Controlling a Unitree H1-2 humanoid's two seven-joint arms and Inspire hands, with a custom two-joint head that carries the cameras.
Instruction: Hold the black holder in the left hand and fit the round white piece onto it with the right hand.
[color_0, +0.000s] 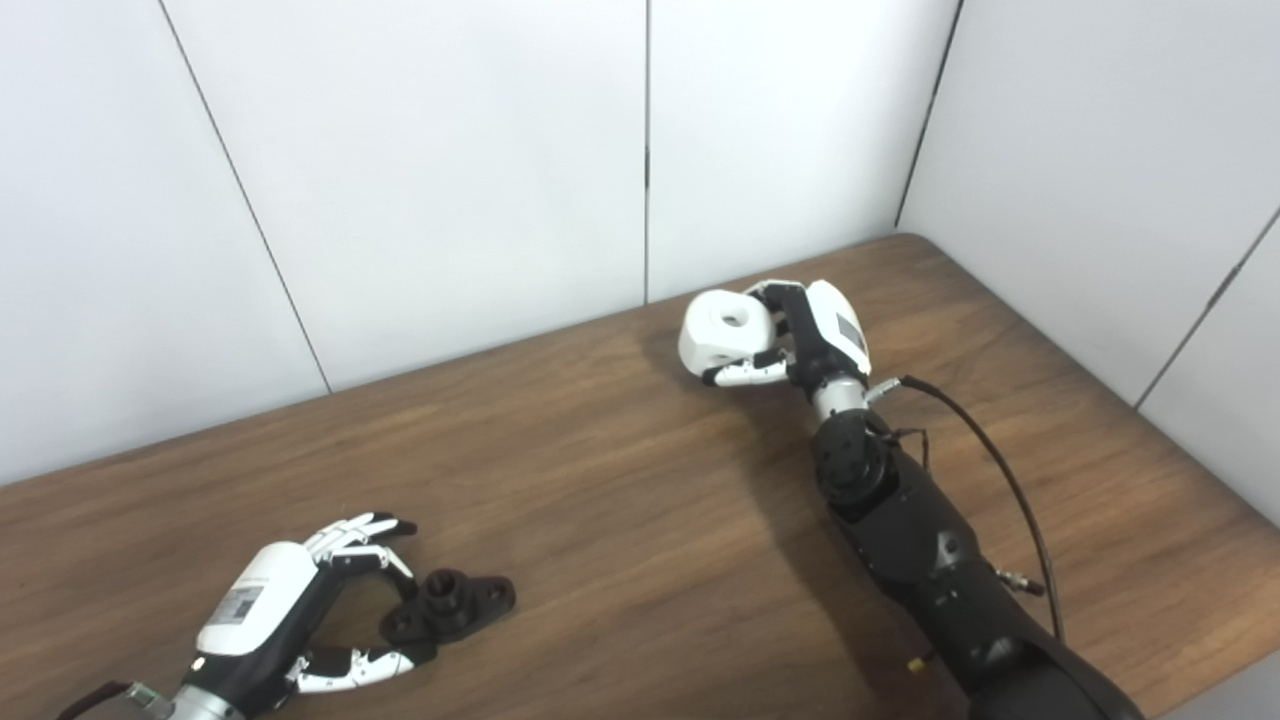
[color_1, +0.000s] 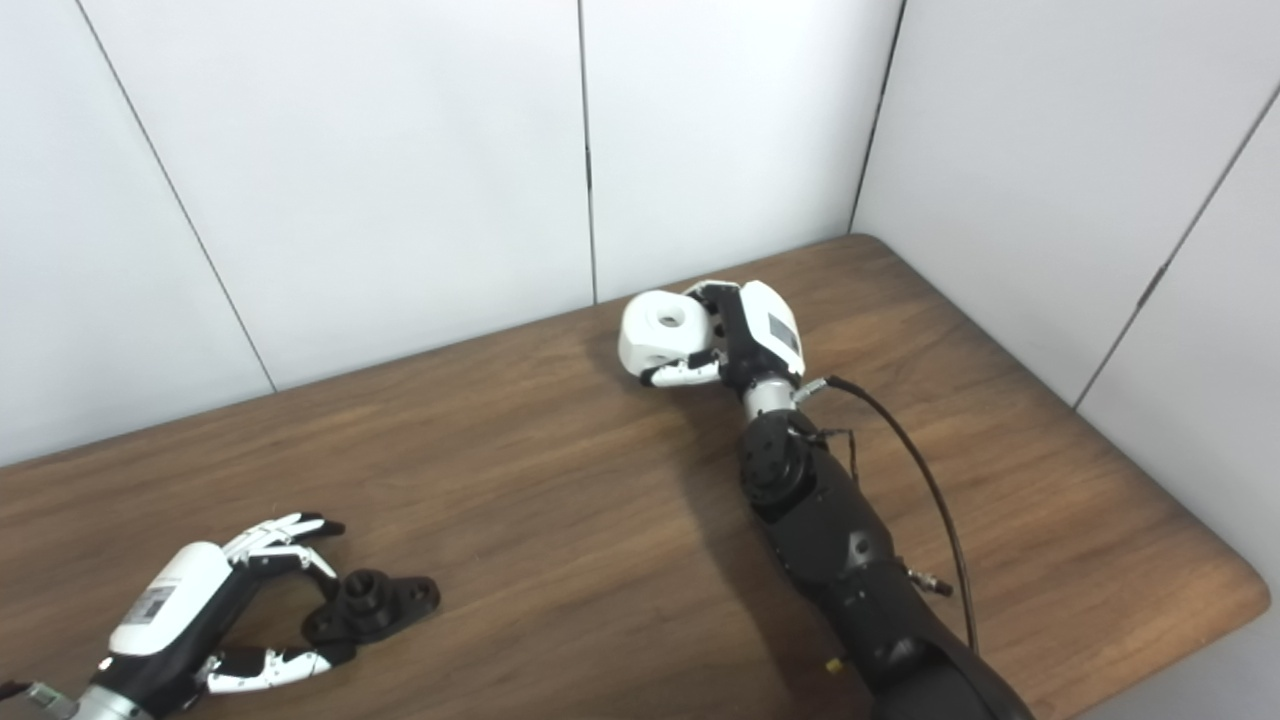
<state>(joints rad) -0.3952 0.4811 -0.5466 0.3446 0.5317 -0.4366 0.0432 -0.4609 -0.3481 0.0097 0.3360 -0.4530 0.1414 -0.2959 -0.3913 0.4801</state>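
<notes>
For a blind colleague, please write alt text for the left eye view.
The right hand grips the round white piece near the wooden table's far edge. At near left, the left hand holds the black holder, which lies on the table.

Holder (color_0: 450, 603) near-left on table (color_0: 620, 520); round piece (color_0: 725, 332) far-right, well apart.

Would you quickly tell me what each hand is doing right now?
Left hand: holding the black holder on the table between thumb and finger.
Right hand: shut on the round white piece.
</notes>
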